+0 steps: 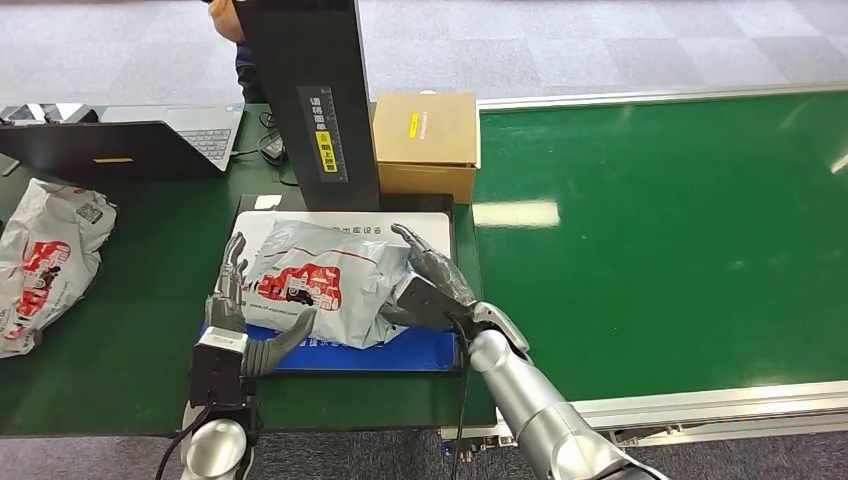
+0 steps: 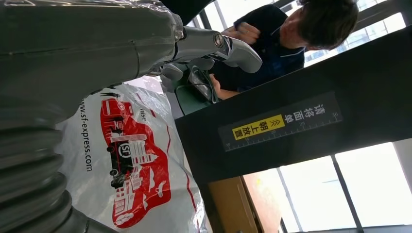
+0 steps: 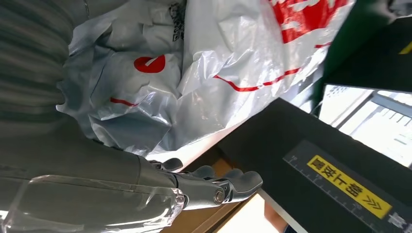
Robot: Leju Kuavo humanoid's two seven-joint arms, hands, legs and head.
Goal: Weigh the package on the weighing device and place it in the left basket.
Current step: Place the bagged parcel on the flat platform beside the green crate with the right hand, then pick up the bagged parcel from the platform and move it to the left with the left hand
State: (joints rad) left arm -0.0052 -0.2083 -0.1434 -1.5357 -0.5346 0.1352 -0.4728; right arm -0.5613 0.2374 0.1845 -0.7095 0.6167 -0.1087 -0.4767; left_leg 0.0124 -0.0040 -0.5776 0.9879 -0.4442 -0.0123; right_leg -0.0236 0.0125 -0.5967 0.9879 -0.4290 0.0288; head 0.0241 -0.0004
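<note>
A grey plastic courier package (image 1: 320,280) with red print lies on the weighing device's platform (image 1: 425,352), in front of its black upright post (image 1: 315,100). My left hand (image 1: 232,300) lies against the package's left side, fingers straight and thumb reaching along its front edge. My right hand (image 1: 435,280) lies against its right side, fingers stretched out. In the left wrist view the package (image 2: 131,160) sits beside my left hand (image 2: 97,43). In the right wrist view the package (image 3: 218,58) sits right by my right hand (image 3: 121,184). Neither hand is closed round it.
A cardboard box (image 1: 425,140) stands right of the post. A second courier bag (image 1: 45,260) lies at the table's left edge, with a laptop (image 1: 120,140) behind it. A person (image 1: 235,30) stands behind the post. A green conveyor belt (image 1: 660,230) stretches to the right.
</note>
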